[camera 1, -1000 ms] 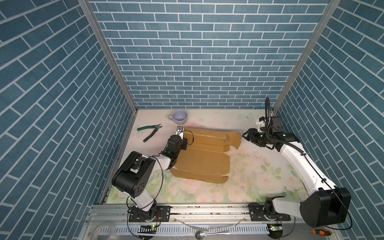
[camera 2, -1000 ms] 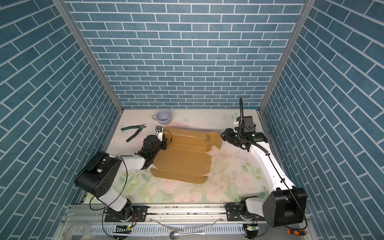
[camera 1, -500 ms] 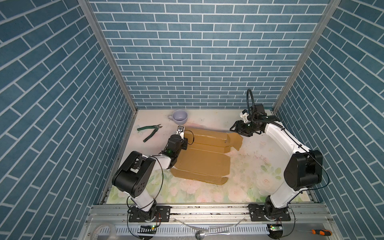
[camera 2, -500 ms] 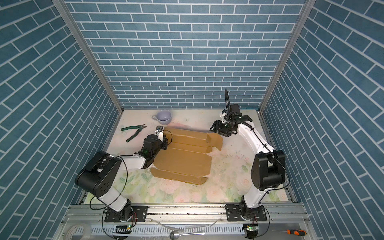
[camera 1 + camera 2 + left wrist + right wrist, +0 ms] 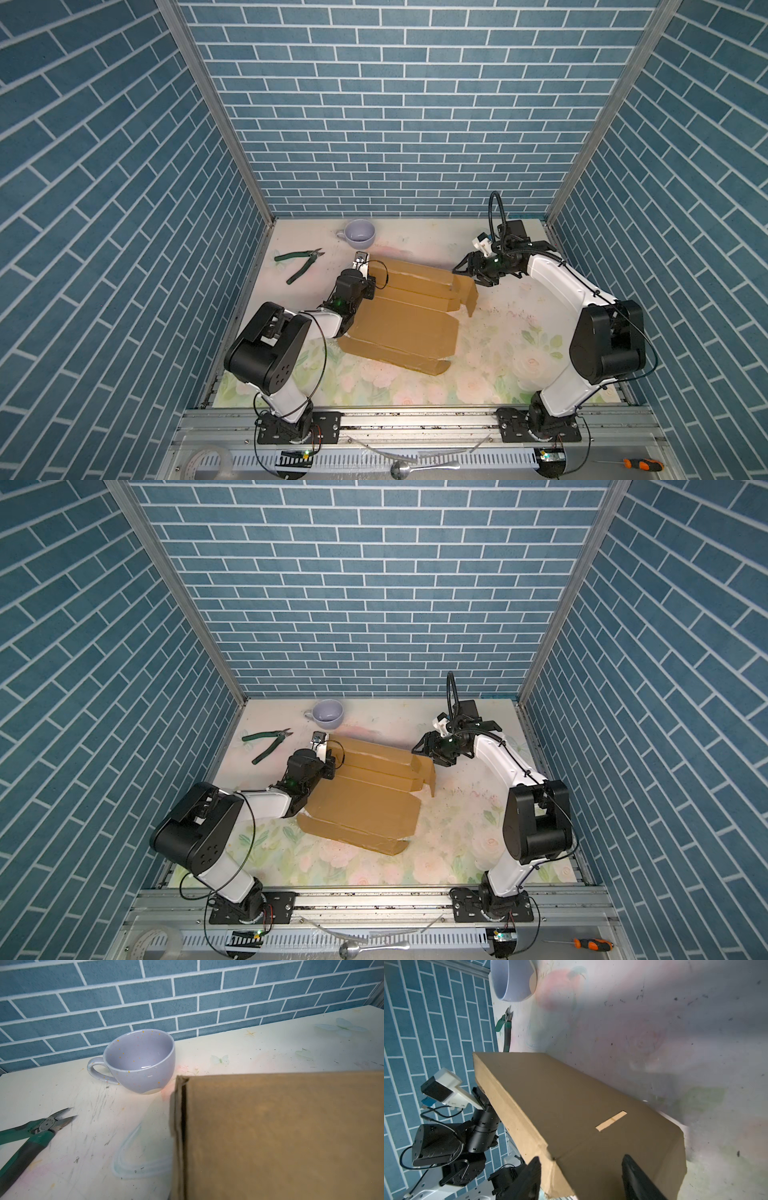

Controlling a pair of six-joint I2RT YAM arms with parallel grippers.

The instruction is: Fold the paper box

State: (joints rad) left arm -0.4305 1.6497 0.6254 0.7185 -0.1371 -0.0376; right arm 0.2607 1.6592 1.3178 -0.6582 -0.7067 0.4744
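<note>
Blue-brick walls (image 5: pixel 395 124) on three sides; floral tabletop (image 5: pixel 519 332). Mid-table: paper box (image 5: pixel 399 328), main panel flat, far strips folded up, right-end flap standing up. At its far-left corner: left gripper (image 5: pixel 369 279), closed on the cardboard edge; arm low, stretched forward along the box's left side. At the right end: right gripper (image 5: pixel 469 275), jaws apart, straddling the flap, gripping nothing; forearm reaching in from the right, elbow raised. Beyond: lilac cup (image 5: pixel 360 236), green cutters (image 5: pixel 300 266), both clear of box.
</note>
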